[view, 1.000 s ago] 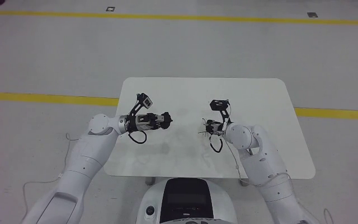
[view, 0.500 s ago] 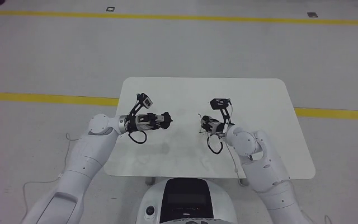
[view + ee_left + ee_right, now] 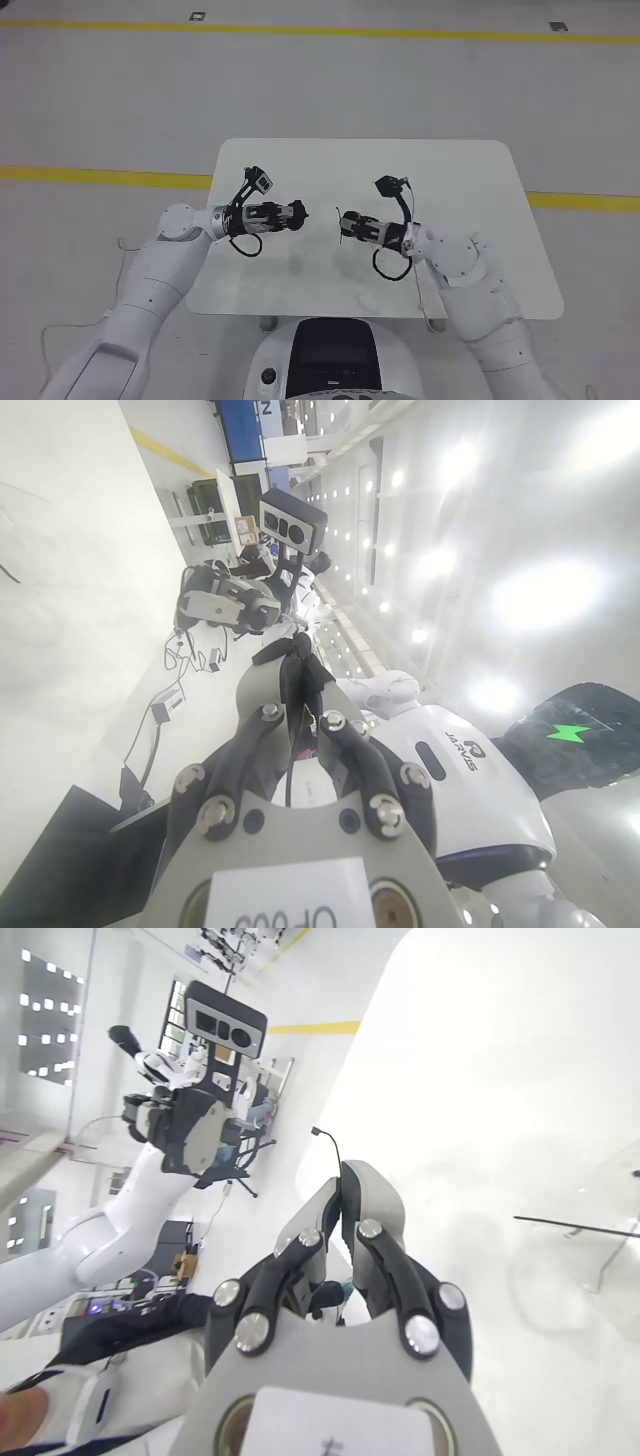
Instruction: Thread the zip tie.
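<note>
- The right gripper has its fingers pressed together on the black zip tie, pinching the strip part.
- A short length of the strip rises past the fingertips. It bends to one side and ends in the small square head, which hangs free in the air.
- In the top view the strip runs front to back across the right gripper's fingertips.
- The left gripper's fingers are also drawn together. Something dark sits at their tips, and I cannot tell whether that is the pads or something held.
- The two grippers face each other tip to tip over the white table. They are apart, with a bare gap between them, and the zip tie's head lies in that gap, nearer the right gripper.
- A white label with dark print sits on the right gripper's base plate, and the frame edge cuts the print off.
- A like label sits on the left gripper's base plate, also cut off.
- Bare tabletop spreads beyond both grippers and out to the right gripper's outer side.
- The table's side edge lies just beyond the left wrist, and the near edge runs behind both wrists.
- Grey floor with a yellow line surrounds the table.
</note>
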### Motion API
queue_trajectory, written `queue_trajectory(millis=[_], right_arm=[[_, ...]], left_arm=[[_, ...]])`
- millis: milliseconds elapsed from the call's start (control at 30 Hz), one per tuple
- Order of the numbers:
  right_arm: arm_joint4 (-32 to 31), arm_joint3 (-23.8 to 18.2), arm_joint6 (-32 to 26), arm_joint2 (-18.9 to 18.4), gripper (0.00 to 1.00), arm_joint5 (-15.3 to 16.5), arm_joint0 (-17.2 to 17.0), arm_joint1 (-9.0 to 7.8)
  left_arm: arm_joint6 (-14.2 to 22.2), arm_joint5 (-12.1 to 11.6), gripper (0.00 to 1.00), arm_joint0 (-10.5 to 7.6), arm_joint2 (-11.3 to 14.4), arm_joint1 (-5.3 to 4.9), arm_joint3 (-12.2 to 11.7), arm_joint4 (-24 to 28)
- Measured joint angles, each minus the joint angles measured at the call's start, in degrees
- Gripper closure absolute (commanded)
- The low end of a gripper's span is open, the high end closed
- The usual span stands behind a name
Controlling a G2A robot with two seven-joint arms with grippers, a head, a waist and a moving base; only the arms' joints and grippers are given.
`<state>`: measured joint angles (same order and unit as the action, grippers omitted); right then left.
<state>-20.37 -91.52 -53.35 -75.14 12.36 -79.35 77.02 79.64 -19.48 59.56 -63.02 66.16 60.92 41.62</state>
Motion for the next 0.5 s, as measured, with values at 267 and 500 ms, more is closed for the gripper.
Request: queue_trajectory(millis=[267,500], right_arm=[[10.82,2.47,-3.79,-0.68,1.00,1.87,1.95,-0.58],[11.30,2.59,-3.12,-0.93,1.00,1.65,1.98,-0.61]], left_arm=[[0.00,0.00,1.00,0.00,0.00,0.00,0.00,0.00],[0.00,0.00,1.00,0.00,0.00,0.00,0.00,0.00]])
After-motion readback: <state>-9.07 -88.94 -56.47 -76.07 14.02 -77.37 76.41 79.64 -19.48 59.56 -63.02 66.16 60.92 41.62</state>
